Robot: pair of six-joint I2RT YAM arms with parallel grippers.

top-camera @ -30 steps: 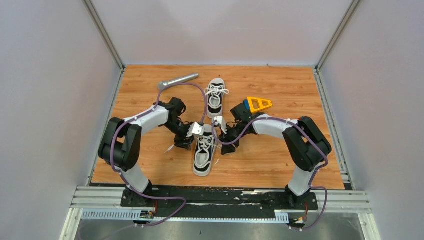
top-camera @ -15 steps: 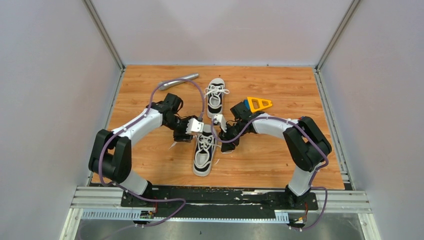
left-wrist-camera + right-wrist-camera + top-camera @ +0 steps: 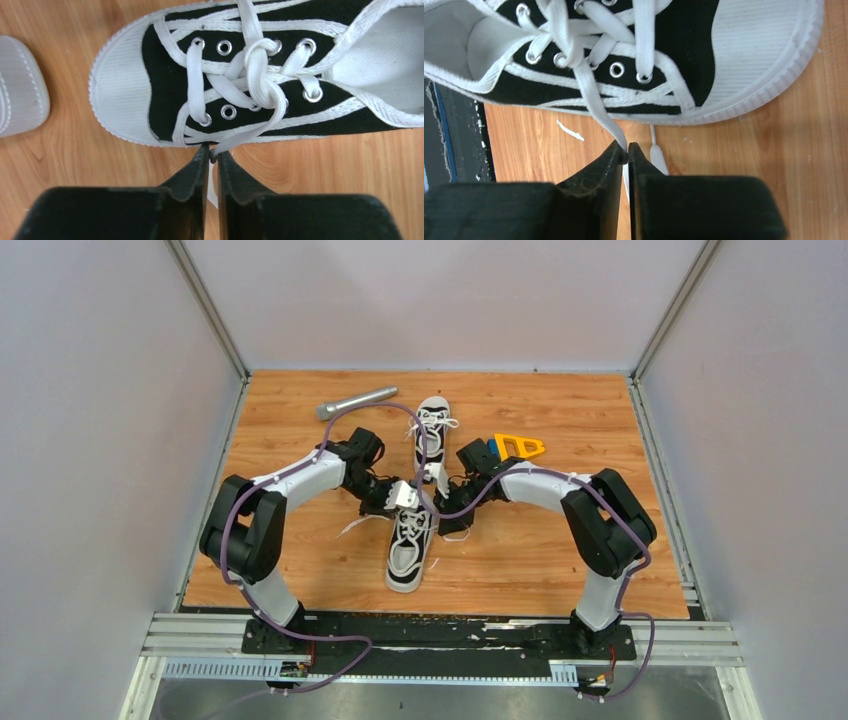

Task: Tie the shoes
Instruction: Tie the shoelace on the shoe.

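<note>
Left wrist: my left tool [image 3: 212, 156] was pressed together, pinching a lace [image 3: 250, 134] that ran off the near shoe [image 3: 125, 85], which sat on the desk [image 3: 60, 150]. The laces were crossed in a half knot over the eyelets.

Right wrist: my right tool [image 3: 624, 152] was clamped on the second lace [image 3: 591, 102], just beside the same shoe's sole.

Top: both tools met at the near shoe, mid-desk. The far shoe [image 3: 432, 430] lay just beyond it. A gray rod [image 3: 355, 402] and a yellow piece [image 3: 518, 446] lay farther back.
</note>
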